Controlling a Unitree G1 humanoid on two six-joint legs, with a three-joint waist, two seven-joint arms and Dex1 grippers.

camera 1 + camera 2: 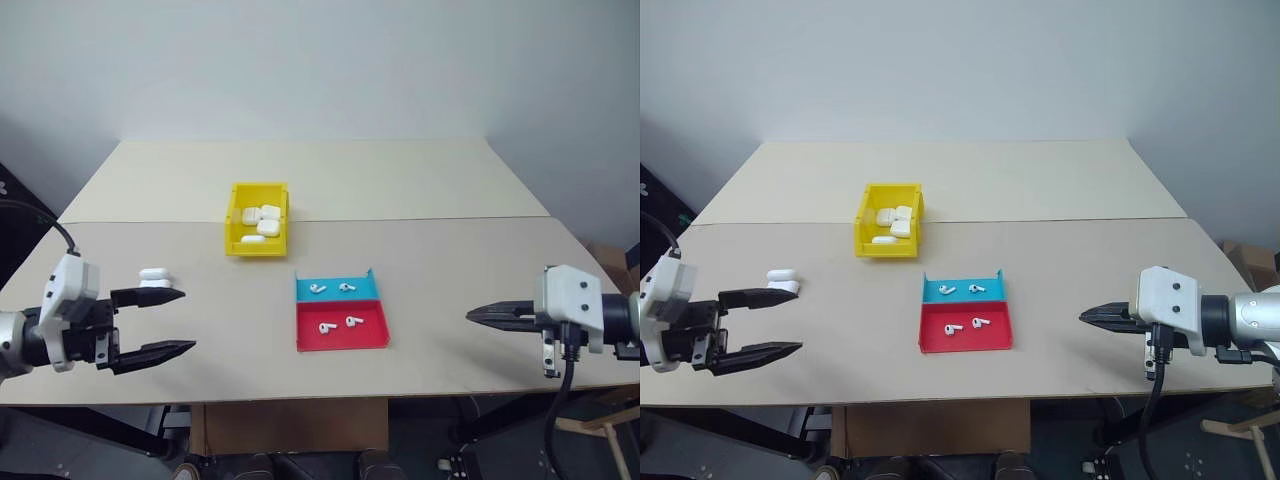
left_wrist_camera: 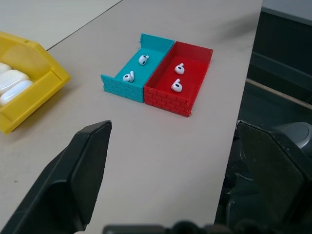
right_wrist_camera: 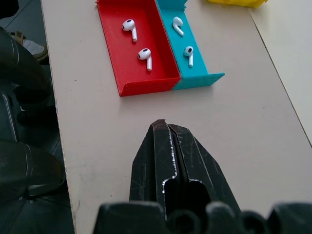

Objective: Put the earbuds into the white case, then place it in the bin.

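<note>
Beige table (image 1: 450, 300), earbuds (image 1: 340, 305) in tray (image 1: 340, 340)

Four tiny glossy white stemmed earbuds (image 1: 334, 305) lying on their sides, well apart from each other: two in the blue half of the tray (image 1: 336, 289), two in the red half. Two small white cases (image 1: 153, 276), pebble-shaped with rounded corners, resting close together on the bench (image 1: 450, 300) well left of the tray. Bright yellow bin (image 1: 234, 222) standing upright beyond, open-topped, already holding several white cases (image 1: 262, 222).
</note>
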